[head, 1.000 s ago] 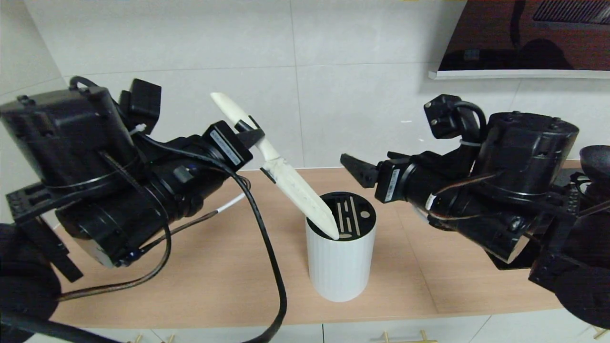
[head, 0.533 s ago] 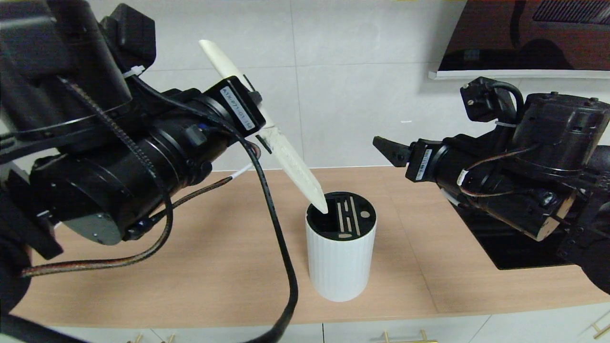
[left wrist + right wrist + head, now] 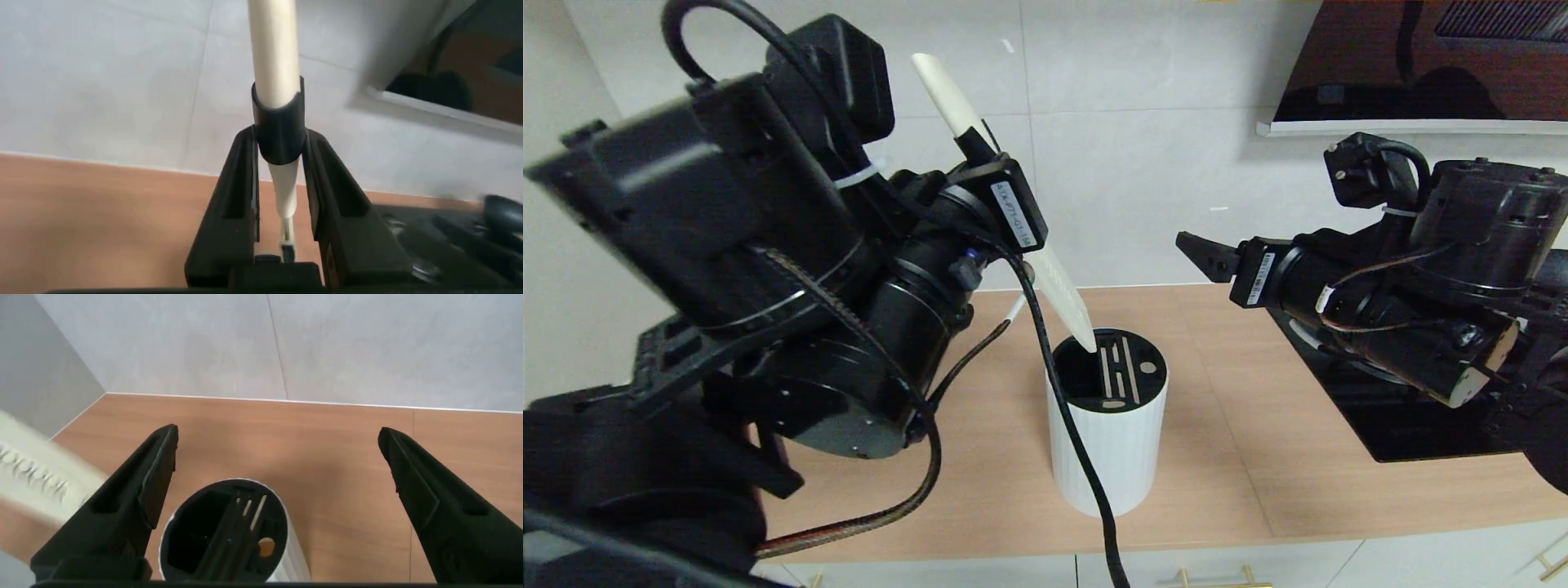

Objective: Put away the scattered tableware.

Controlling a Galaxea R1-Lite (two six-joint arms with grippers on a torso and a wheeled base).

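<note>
Clenching the white knife (image 3: 1062,294), the left tool (image 3: 974,147) holds it slanted; its tip may miss the holder (image 3: 1107,457) in mid-frame.

Large pale grey wall tiles (image 3: 1160,163) with thin seams, light wooden countertop (image 3: 1241,457) meeting the wall, black glass cooktop (image 3: 1405,433) set into it at right, dark slanted range hood (image 3: 1421,65) above, white cabinet fronts (image 3: 1307,563) below, gold handles (image 3: 1225,581).
</note>
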